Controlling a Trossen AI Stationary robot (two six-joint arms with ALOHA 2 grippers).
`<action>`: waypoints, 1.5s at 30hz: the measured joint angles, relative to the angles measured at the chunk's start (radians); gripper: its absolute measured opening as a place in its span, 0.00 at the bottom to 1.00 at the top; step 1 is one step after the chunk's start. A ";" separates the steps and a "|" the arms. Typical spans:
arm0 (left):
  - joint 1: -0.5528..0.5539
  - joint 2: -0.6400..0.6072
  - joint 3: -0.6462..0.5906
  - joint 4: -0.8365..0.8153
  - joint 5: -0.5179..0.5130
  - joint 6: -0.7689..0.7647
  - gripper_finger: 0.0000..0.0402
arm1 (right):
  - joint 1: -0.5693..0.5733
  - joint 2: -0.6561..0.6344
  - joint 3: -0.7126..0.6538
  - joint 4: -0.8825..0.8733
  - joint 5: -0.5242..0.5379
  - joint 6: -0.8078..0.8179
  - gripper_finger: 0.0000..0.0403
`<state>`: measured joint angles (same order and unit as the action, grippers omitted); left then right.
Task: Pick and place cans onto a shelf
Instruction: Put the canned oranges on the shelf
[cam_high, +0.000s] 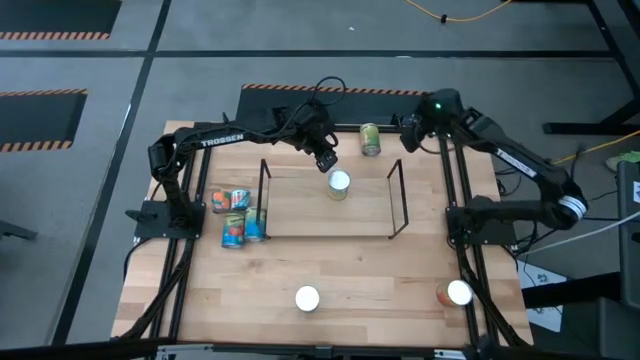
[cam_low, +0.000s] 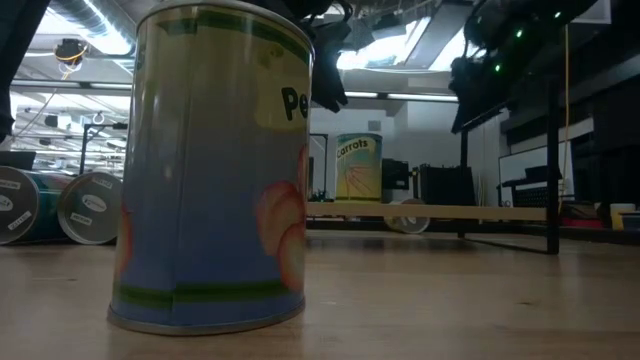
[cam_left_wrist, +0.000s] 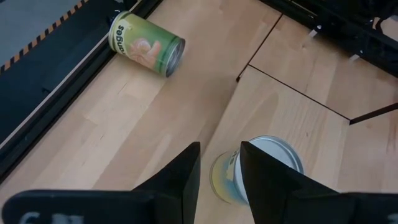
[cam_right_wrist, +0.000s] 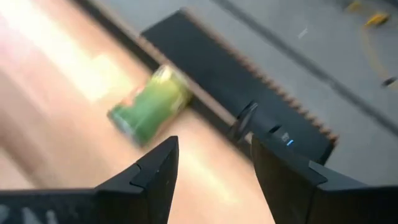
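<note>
One can on the shelf, the rest still out

Left of the shelf (cam_high: 266, 200) lie a cluster of cans (cam_high: 235, 215); inside it one upright can (cam_high: 339, 183), the left gripper (cam_high: 326, 160) hanging empty, jaws parted; beyond its back edge a green can (cam_high: 370, 139), right gripper (cam_high: 409, 126) open nearby.

A low black wire shelf (cam_high: 396, 200) stands mid-tabletop with one white-topped, yellow-labelled can (cam_high: 339, 184) upright inside near its far edge. A green can (cam_high: 370, 139) lies on its side beyond it. Four cans (cam_high: 236, 214) lie clustered left of the shelf. Two white-topped cans (cam_high: 307, 298) stand upright near the front edge.
</note>
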<state>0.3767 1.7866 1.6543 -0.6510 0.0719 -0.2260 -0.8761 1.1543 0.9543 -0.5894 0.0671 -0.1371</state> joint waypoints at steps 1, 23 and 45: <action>0.000 0.000 0.000 0.000 0.000 0.000 0.26 | -0.007 0.020 0.000 -0.003 -0.020 0.000 0.51; 0.000 0.000 0.001 0.000 0.000 0.000 0.26 | -0.019 0.283 0.000 0.008 -0.304 -0.093 0.51; 0.000 0.000 0.001 0.000 0.000 0.000 0.26 | -0.032 0.282 -0.002 0.197 -0.231 -0.009 0.50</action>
<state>0.3767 1.7870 1.6554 -0.6511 0.0722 -0.2260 -0.9081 1.4365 0.9527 -0.3922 -0.1643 -0.1457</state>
